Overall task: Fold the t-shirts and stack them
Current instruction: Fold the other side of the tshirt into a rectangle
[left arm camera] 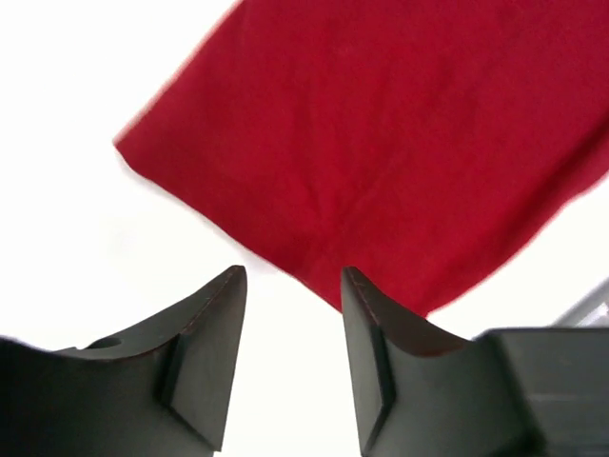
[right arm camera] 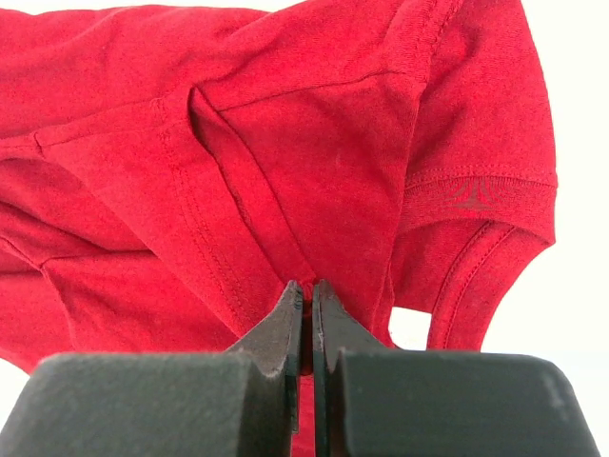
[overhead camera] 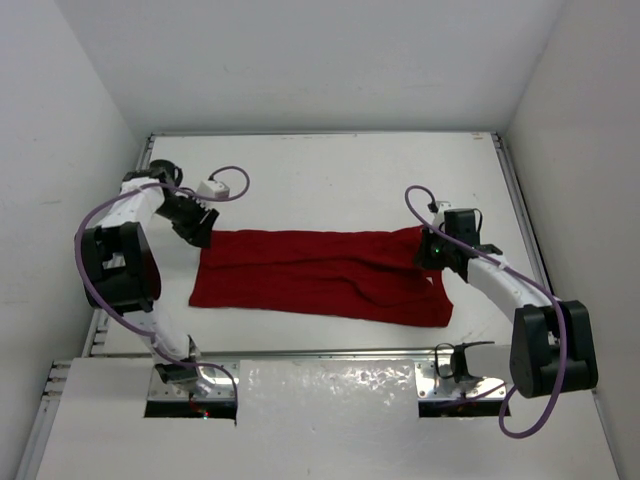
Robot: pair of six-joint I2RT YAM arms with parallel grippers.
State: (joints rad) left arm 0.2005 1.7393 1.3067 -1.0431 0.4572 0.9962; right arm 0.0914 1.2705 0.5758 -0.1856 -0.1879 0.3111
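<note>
Where it lay across the middle of the desk, the shirt formed a long, wrinkled red band running left to right, nearer the near edge than the far one. It was doubled over lengthwise, with a crease running along its middle. Its left end was squared off and flat; its right end was bunched and drawn up a little at the far corner.

The right gripper sat at that right end, toward the desk's right edge. In the right wrist view its jaws were pressed together on a fold of the shirt, the gripper pinching red cloth just beside 1 short sleeve with a stitched hem.

The left gripper was at the shirt's far left corner, toward the desk's left edge. In the left wrist view its jaws were spread, the gripper showing white desk between the 2 fingers, with the shirt edge just past their tips. Whether a fingertip touched the cloth could not be told.

A purple cable looped along each arm.
</note>
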